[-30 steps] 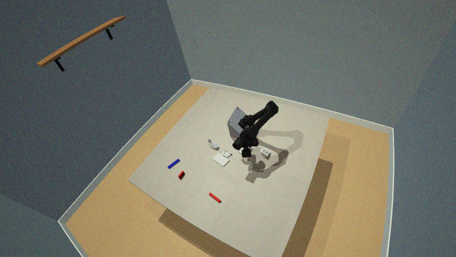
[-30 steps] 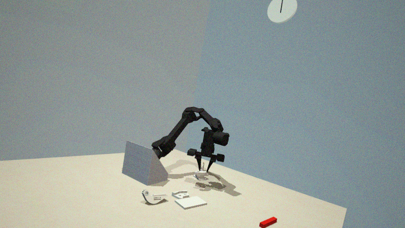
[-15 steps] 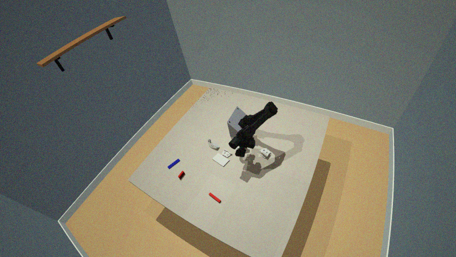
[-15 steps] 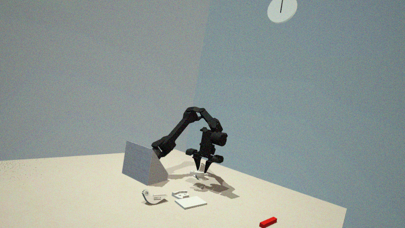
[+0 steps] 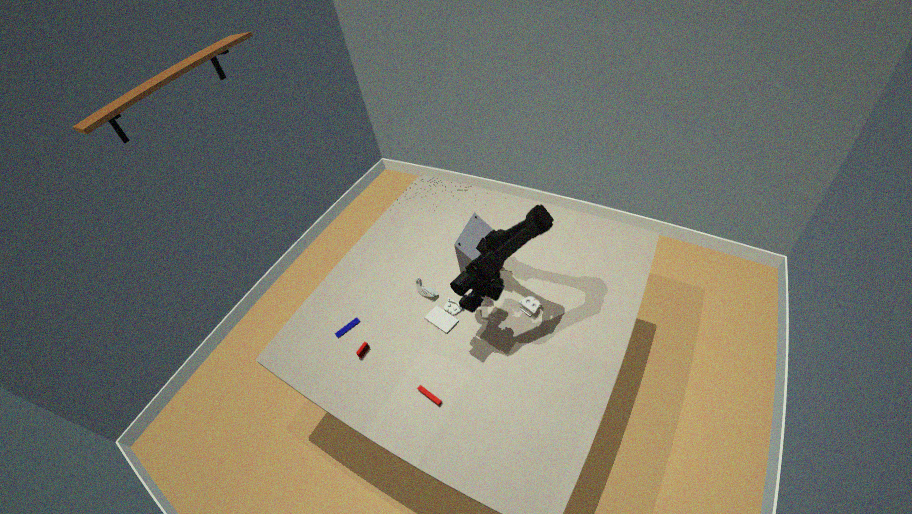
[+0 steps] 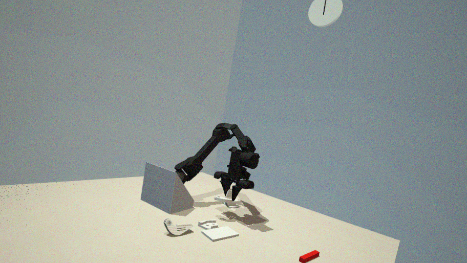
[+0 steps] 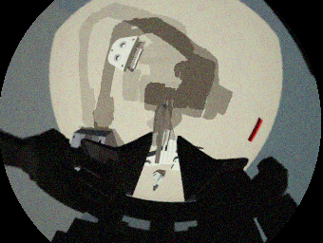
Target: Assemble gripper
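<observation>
My gripper (image 6: 229,197) (image 7: 164,137) is shut on a white jaw (image 6: 220,198) (image 7: 167,148) and holds it above the table. The other white jaw (image 5: 426,289) (image 6: 178,227) lies on the table to the left in the top and exterior views. A small white part with raised details (image 5: 452,307) (image 6: 208,224) lies close beside a flat white plate (image 5: 441,319) (image 6: 220,234). Another white part with two round features (image 5: 530,305) (image 7: 124,53) lies on the table near the arm's shadow. I cannot tell for certain which is the gripper base and which the housing plate. The fingers hide much of the held jaw.
A grey wedge-shaped mount (image 5: 471,238) (image 6: 157,188) stands at the arm's foot. A long red bar (image 5: 429,395) (image 6: 309,256) (image 7: 256,129), a short red block (image 5: 362,350) and a blue bar (image 5: 347,327) lie on the table (image 5: 510,434).
</observation>
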{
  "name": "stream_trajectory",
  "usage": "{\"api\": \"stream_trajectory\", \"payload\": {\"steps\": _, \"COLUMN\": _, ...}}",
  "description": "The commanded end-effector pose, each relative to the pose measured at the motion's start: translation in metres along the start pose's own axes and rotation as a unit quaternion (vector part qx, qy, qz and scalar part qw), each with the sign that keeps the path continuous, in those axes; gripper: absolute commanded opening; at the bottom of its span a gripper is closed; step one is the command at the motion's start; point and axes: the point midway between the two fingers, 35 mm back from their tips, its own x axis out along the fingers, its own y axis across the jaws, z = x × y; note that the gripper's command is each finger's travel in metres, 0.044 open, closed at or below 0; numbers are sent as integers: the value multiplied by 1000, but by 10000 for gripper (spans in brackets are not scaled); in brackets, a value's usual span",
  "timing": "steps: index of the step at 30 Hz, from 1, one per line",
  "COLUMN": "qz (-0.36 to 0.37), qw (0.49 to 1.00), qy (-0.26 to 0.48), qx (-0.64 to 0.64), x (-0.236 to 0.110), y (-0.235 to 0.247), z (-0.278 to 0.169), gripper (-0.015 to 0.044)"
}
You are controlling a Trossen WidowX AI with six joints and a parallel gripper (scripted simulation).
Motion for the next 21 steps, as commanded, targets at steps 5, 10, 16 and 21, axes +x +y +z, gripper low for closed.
{"api": "stream_trajectory", "payload": {"steps": 5, "qz": 0, "qw": 997, "qy": 4, "qx": 78, "x": 0, "y": -1, "z": -12, "gripper": 134}}
{"api": "stream_trajectory", "payload": {"steps": 10, "qz": 0, "qw": 992, "qy": 4, "qx": 128, "x": 0, "y": -2, "z": -19, "gripper": 134}}
{"api": "stream_trajectory", "payload": {"steps": 16, "qz": 0, "qw": 982, "qy": 4, "qx": 188, "x": 0, "y": -3, "z": -27, "gripper": 134}}
{"api": "stream_trajectory", "payload": {"steps": 21, "qz": 0, "qw": 971, "qy": 4, "qx": 237, "x": 1, "y": -3, "z": -34, "gripper": 134}}
